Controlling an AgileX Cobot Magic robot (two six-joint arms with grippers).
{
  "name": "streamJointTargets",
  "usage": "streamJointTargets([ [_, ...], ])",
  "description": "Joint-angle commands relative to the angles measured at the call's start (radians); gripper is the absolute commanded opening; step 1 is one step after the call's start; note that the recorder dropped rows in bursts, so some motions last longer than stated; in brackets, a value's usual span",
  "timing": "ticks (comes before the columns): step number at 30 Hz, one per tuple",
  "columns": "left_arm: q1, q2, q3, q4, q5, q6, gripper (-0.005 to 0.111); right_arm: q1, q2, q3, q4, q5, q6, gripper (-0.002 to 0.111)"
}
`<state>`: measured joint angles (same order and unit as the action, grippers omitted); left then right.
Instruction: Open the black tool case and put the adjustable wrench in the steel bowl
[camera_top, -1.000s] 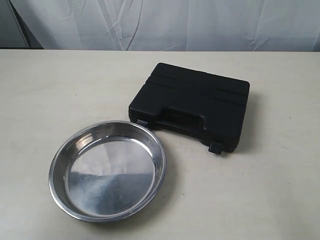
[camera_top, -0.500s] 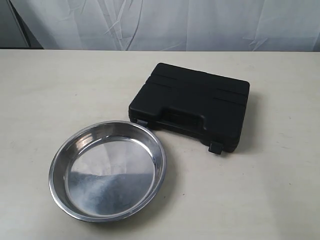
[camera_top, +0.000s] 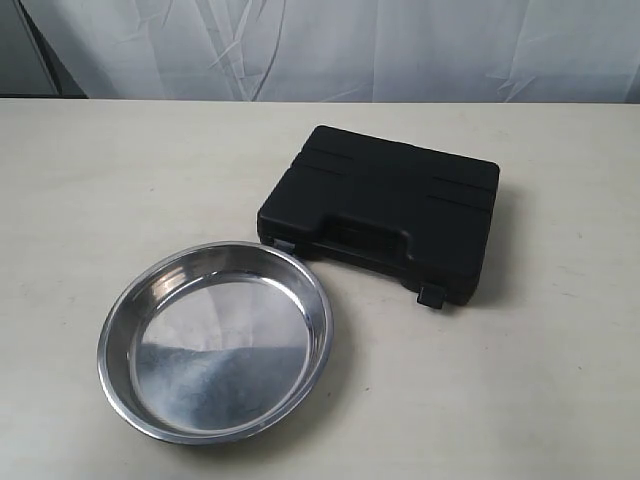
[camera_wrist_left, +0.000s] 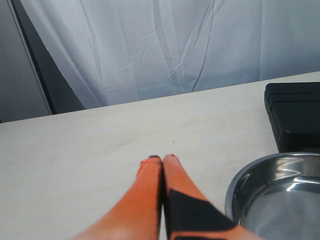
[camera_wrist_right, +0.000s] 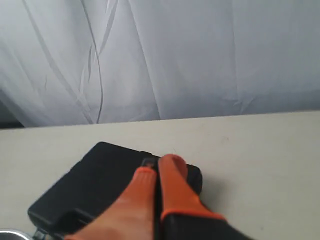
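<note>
The black tool case (camera_top: 380, 210) lies closed on the table, its handle and two grey latches (camera_top: 432, 294) facing the front. It also shows in the left wrist view (camera_wrist_left: 295, 115) and the right wrist view (camera_wrist_right: 95, 190). The steel bowl (camera_top: 215, 340) sits empty in front of it on the left; its rim (camera_wrist_left: 235, 190) shows beside my left gripper. The adjustable wrench is hidden. My left gripper (camera_wrist_left: 162, 159) is shut and empty over bare table. My right gripper (camera_wrist_right: 159, 165) is shut and empty, above the case. Neither gripper appears in the exterior view.
The pale table (camera_top: 90, 180) stretches back to a white curtain (camera_top: 330, 45). A dark vertical strip (camera_wrist_left: 47, 70) stands at the curtain's edge in the left wrist view.
</note>
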<state>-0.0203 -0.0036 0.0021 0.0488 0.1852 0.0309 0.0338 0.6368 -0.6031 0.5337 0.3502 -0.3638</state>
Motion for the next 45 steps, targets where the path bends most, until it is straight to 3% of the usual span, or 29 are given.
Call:
streamJointTargets([
  [1, -0.001, 0.004, -0.002, -0.002, -0.005, -0.001, 0.000, -0.002, 0.346, -0.306, 0.016, 0.210, -0.244, -0.001],
  [8, -0.001, 0.004, -0.002, -0.002, -0.005, -0.001, 0.000, 0.112, 0.832, -0.702, 0.150, 0.535, -0.525, 0.002],
  [13, -0.001, 0.004, -0.002, -0.002, -0.005, -0.001, 0.000, 0.245, 1.101, -0.858, 0.030, 0.640, -0.584, 0.038],
  [15, -0.001, 0.004, -0.002, -0.002, -0.005, -0.001, 0.000, 0.295, 1.172, -0.887, -0.067, 0.660, -0.584, 0.044],
  [21, -0.001, 0.004, -0.002, -0.002, -0.005, -0.001, 0.000, 0.422, 1.314, -0.896, -0.223, 0.665, -0.557, 0.043],
  [28, -0.001, 0.004, -0.002, -0.002, -0.005, -0.001, 0.000, 0.502, 1.381, -0.896, -0.406, 0.588, -0.467, 0.043],
  [45, -0.001, 0.004, -0.002, -0.002, -0.005, -0.001, 0.000, 0.515, 1.440, -0.896, -0.429, 0.566, -0.443, 0.043],
])
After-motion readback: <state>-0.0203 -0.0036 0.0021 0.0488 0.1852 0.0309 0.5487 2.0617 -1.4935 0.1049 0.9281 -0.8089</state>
